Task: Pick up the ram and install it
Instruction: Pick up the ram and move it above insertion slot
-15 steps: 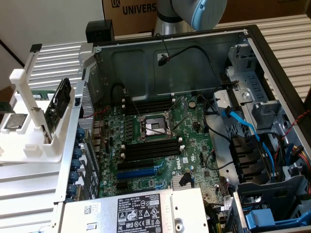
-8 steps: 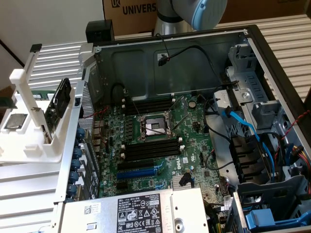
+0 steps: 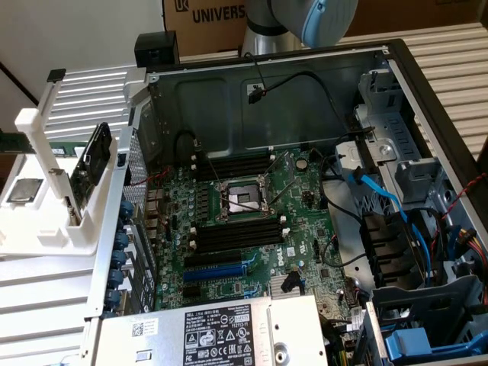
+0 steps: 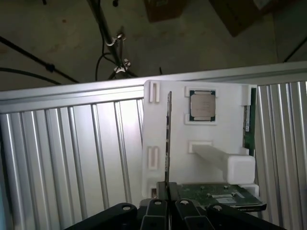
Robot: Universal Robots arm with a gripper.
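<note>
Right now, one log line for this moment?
end effector: shut on long thin dark ram stick, edge-on | wrist camera faces white plastic parts holder | black motherboard slots: empty

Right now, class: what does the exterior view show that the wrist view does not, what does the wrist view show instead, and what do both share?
Exterior view: the open computer case, its motherboard with the processor socket and long black memory slots, and the robot arm above. Wrist view: the floor beyond the edge of the ribbed table. Both: the white holder carrying the square silver processor chip and the green ram on its edge.
</note>
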